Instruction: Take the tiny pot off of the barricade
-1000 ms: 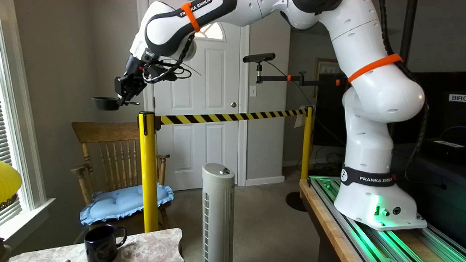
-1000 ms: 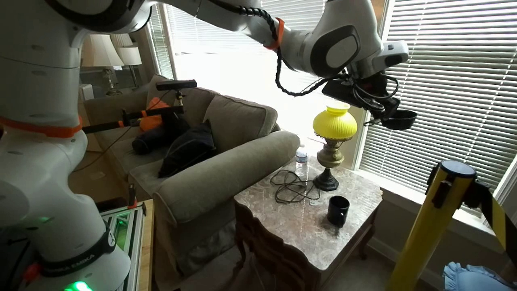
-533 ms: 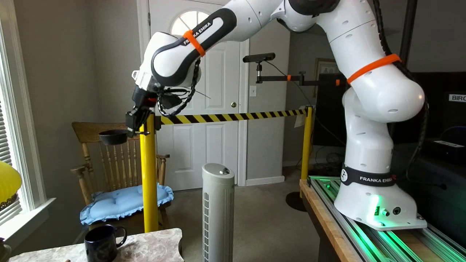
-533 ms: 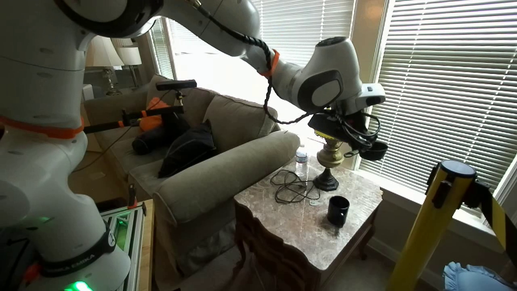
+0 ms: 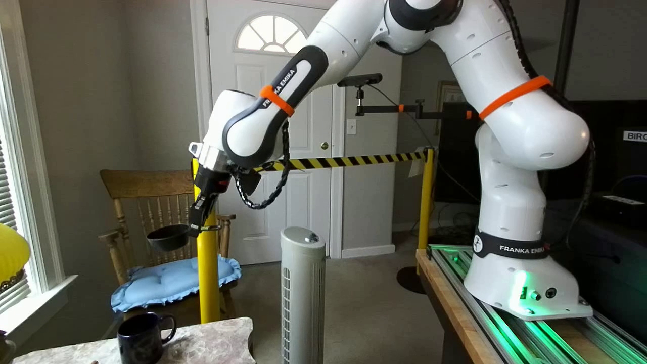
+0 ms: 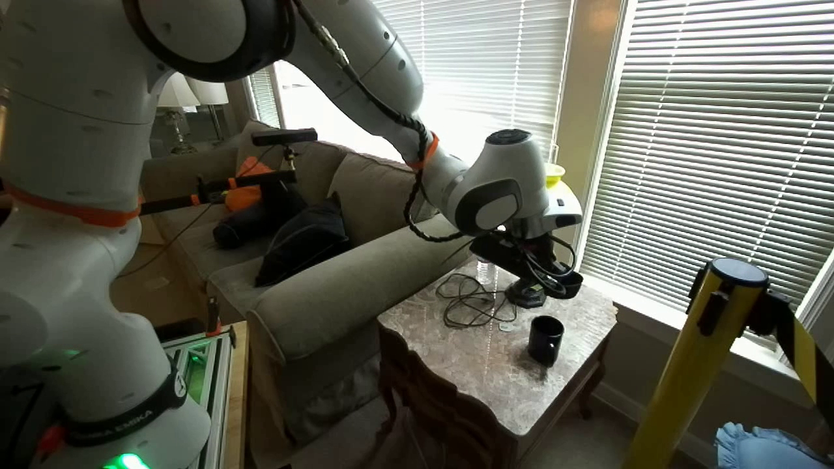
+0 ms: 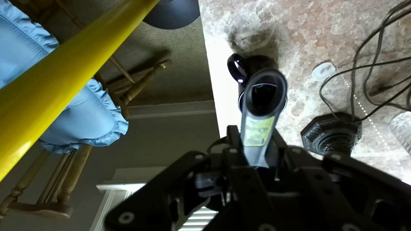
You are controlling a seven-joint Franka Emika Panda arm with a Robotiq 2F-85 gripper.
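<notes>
Nearest, a black mug (image 5: 140,341) stands on a marbled tabletop (image 5: 217,338), with a grey tower fan (image 5: 303,298) farther right. Beyond them the black gripper (image 5: 196,230) points downward at the end of the white arm (image 5: 252,134), clamped around the handle (image 7: 258,130) of the tiny pot (image 5: 168,238). The pot hangs in midair, opening upward, higher than the mug and off the barricade (image 5: 208,283). Behind the gripper and apart from it stands the barricade's near yellow post (image 6: 692,365); striped tape (image 5: 343,162) runs from it back to the far post (image 5: 425,202). Past the near post sits a wooden chair (image 5: 146,184) with a blue cushion (image 5: 169,283), and farthest back, a white door (image 5: 308,116).
</notes>
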